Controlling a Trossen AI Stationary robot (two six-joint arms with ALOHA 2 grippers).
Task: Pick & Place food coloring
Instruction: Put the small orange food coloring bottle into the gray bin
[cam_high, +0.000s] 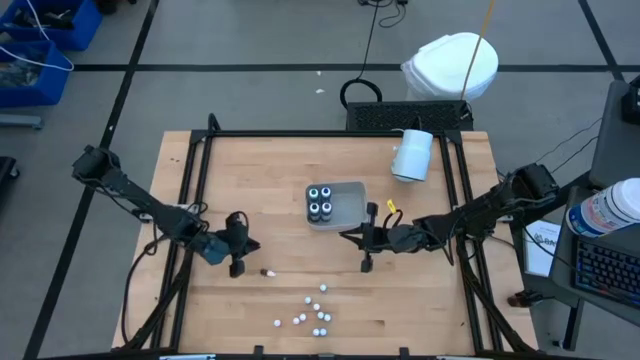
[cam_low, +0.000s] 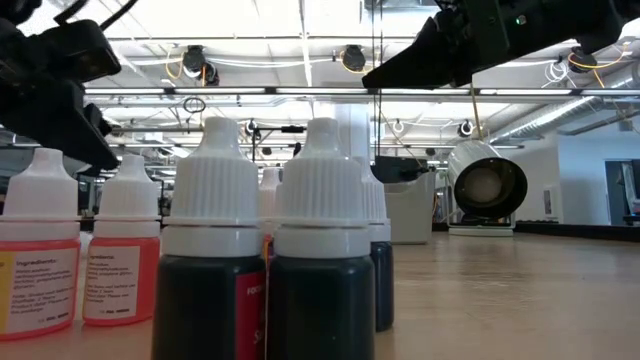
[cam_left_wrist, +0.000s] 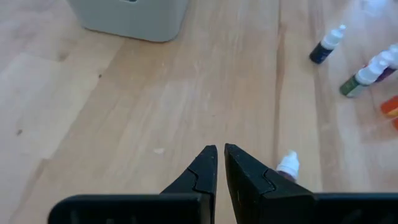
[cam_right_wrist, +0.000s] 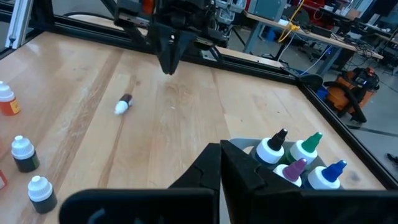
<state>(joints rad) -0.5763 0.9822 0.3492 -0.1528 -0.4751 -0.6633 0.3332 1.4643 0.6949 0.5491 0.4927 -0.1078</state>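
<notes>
Four dark food coloring bottles (cam_high: 320, 201) stand upright in the grey tray (cam_high: 345, 190); the right wrist view shows their coloured tips (cam_right_wrist: 297, 160). One small bottle (cam_high: 267, 272) lies on its side on the wood, just beside my left gripper (cam_high: 238, 262) and apart from it; it also shows next to my left gripper (cam_left_wrist: 221, 155) as a white cap (cam_left_wrist: 287, 166). Several more white-capped bottles (cam_high: 312, 314) stand near the front edge. My left gripper is shut on nothing. My right gripper (cam_high: 364, 240) hangs shut beside the tray's near right corner.
A large white cylinder (cam_high: 412, 155) lies at the far right of the table. A black frame (cam_high: 200, 150) runs around the tabletop. Bare wood lies between the tray and the bottle cluster. In the low view, dark bottles (cam_low: 265, 260) and orange ones (cam_low: 85, 265) stand close up.
</notes>
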